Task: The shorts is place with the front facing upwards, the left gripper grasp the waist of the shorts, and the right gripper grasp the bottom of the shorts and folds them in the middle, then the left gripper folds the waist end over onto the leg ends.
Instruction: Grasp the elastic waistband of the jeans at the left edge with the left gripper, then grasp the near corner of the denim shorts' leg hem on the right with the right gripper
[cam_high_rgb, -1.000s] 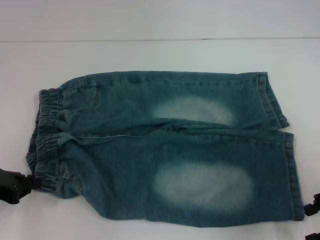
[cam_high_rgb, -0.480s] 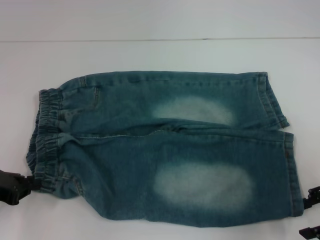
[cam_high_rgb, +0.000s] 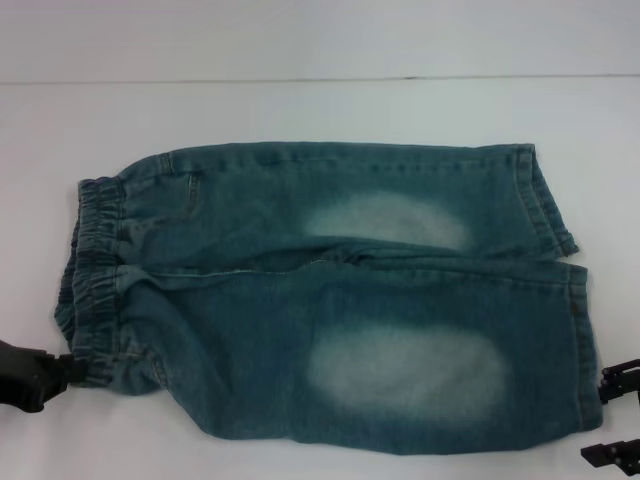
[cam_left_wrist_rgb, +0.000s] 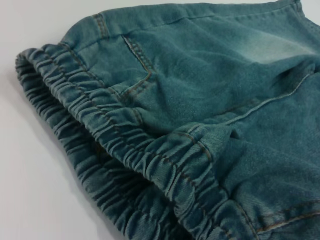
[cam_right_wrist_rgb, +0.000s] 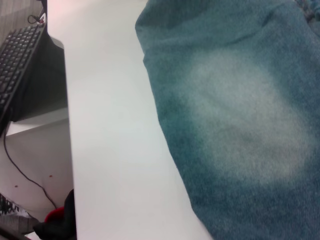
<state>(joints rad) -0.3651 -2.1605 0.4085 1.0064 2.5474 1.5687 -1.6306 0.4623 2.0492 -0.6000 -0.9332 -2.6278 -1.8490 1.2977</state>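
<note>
The shorts (cam_high_rgb: 330, 300) lie flat on the white table (cam_high_rgb: 300, 110), front up. The waist of the shorts (cam_high_rgb: 95, 280) is at the left, its puckered elastic band (cam_left_wrist_rgb: 100, 145) filling the left wrist view. The bottom of the shorts (cam_high_rgb: 585, 340), two straight leg hems, is at the right. My left gripper (cam_high_rgb: 40, 375) sits at the near left corner of the waistband, its tip touching the cloth. Just right of the near leg hem's front corner, my right gripper (cam_high_rgb: 615, 418) is open with nothing between its fingers. A pale knee patch (cam_right_wrist_rgb: 240, 115) shows in the right wrist view.
The table's front edge (cam_right_wrist_rgb: 70, 125) runs close beside the near leg. Beyond it are a black keyboard (cam_right_wrist_rgb: 17, 55) and a cable. White table surface extends behind the shorts.
The right gripper has come further into view at the lower right, open beside the near leg hem. The left gripper and the shorts have barely moved.
</note>
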